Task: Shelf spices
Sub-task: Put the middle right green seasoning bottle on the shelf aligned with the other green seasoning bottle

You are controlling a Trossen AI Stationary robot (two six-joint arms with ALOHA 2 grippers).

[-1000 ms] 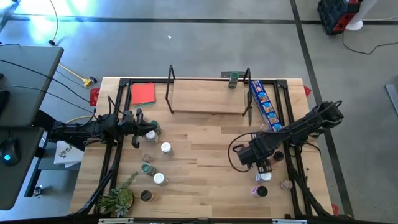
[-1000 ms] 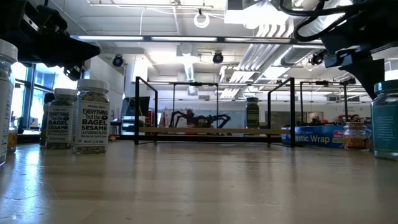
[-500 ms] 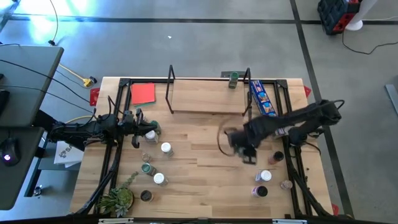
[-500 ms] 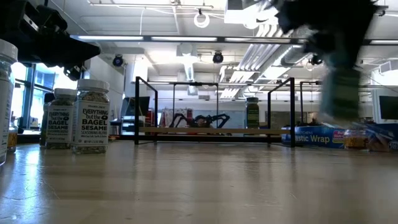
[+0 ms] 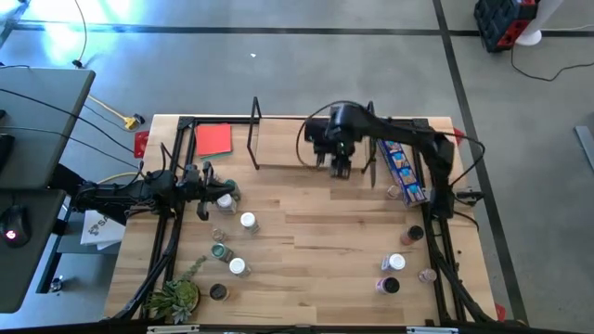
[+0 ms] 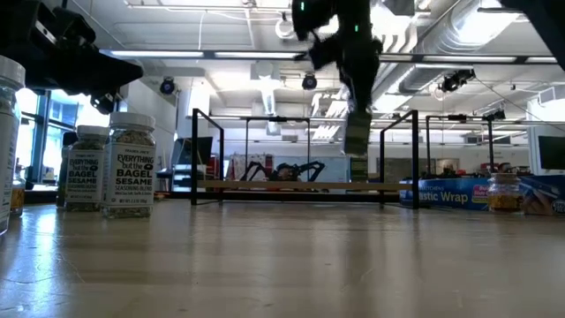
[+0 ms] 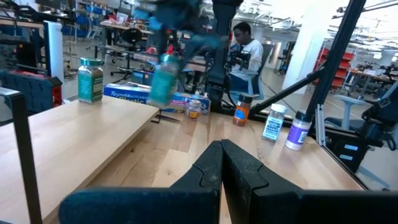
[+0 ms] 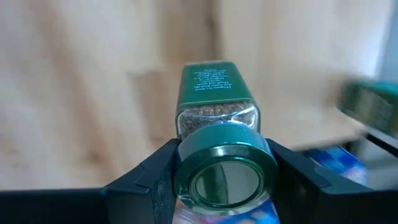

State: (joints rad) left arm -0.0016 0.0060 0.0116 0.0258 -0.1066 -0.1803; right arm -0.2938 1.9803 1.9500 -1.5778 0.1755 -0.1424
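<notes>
Carrying a green-topped jar over the shelf

Gripping a green-lidded spice jar (image 8: 219,134) by its neck, the right gripper (image 5: 340,160) is hovering above the shelf (image 5: 288,148); another jar (image 5: 348,119) is standing just beyond it. Left gripper (image 5: 206,190), fingers pressed together, is waiting beside white-topped jars (image 5: 225,199)

Polished grey concrete floor (image 5: 278,74) surrounds the wooden table (image 5: 306,232), crossed by dark lines (image 5: 459,70). A grey desk (image 5: 37,130) stands past the table's left edge; a red-and-black case (image 5: 506,23) sits on the floor beyond the far right corner. Seen level across the table: open ceiling (image 6: 229,35) with pale ducts (image 6: 468,26), pipes and strip lights (image 6: 177,55); windows (image 6: 48,141) at left; cluttered workbenches (image 6: 459,168) behind. A seated person (image 7: 245,46) appears far back.
</notes>
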